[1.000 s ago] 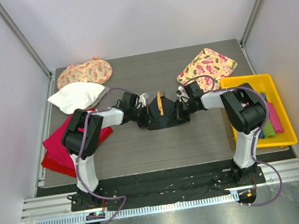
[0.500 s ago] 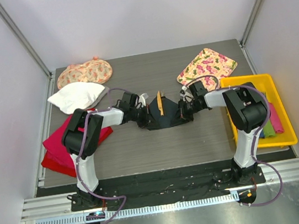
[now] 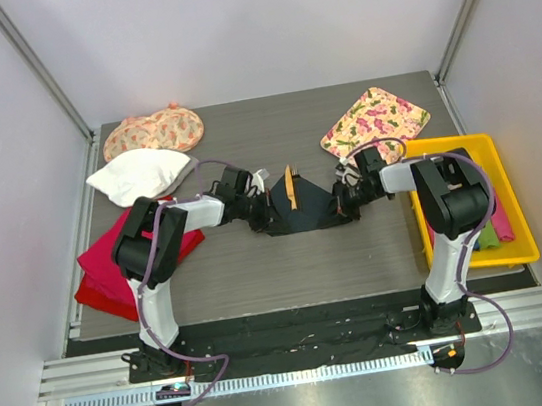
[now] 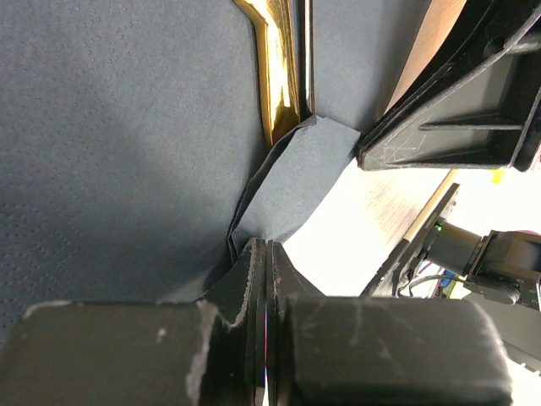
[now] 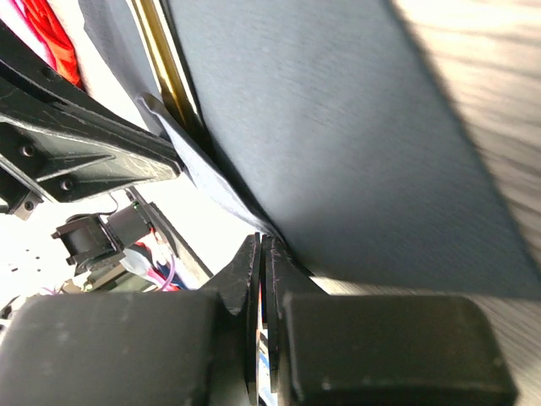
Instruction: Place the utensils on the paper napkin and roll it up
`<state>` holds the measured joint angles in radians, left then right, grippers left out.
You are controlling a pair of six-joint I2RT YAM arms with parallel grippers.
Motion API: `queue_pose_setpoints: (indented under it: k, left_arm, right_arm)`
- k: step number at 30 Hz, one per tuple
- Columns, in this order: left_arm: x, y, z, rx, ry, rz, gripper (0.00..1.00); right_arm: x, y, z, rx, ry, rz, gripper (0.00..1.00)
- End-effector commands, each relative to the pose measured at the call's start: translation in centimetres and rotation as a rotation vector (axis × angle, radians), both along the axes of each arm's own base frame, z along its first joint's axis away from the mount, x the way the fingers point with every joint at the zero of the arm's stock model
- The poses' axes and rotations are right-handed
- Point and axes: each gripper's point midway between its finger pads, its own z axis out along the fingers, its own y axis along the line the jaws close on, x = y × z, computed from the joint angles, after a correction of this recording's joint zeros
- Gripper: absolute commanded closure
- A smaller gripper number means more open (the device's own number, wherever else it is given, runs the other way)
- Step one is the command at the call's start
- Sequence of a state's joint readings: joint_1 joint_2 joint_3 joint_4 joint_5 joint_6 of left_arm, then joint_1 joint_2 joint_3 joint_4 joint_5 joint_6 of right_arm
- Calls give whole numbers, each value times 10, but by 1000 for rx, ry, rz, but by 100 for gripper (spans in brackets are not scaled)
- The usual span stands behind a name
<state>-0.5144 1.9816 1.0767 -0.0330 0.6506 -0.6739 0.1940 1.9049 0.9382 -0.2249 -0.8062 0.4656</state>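
Observation:
The dark navy paper napkin [image 3: 297, 211] lies at the table's middle, pulled up at both sides. Tan-orange utensils [image 3: 290, 188] lie along its centre fold. My left gripper [image 3: 262, 207] is shut on the napkin's left edge. In the left wrist view the gripper [image 4: 265, 249] pinches a folded corner of the napkin [image 4: 127, 127], with a golden utensil [image 4: 279, 68] beyond it. My right gripper [image 3: 345, 202] is shut on the napkin's right edge. In the right wrist view the gripper [image 5: 260, 245] pinches the napkin [image 5: 338, 127], with a utensil [image 5: 165, 51] at the fold.
A red cloth [image 3: 104, 272] and a white cloth [image 3: 141, 173] lie at the left. Floral cloths lie at the back left [image 3: 153, 134] and back right [image 3: 374, 120]. A yellow tray [image 3: 445, 145] with coloured cloths stands at the right edge.
My right gripper has moved to the right with the napkin's edge, drawing the right side outward and flatter. The left gripper and the utensils have stayed put.

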Motion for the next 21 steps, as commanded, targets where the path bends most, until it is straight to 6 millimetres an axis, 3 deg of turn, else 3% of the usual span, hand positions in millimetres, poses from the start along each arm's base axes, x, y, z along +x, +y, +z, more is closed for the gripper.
queue_pose_setpoints:
  k: [1, 7, 15, 21]
  left_arm:
    - [-3, 20, -36, 122, 33, 37, 100]
    - [-3, 19, -36, 119, 33, 35, 100]
    - [-3, 18, -34, 114, 28, 31, 100]
    - [-4, 17, -33, 105, 33, 29, 100]
  right_arm:
    - [-9, -29, -18, -124, 18, -20, 98]
    - [-6, -25, -6, -95, -2, -16, 98]
    - [11, 13, 49, 45, -134, 10, 96]
    - [12, 38, 46, 45, -141, 43, 96]
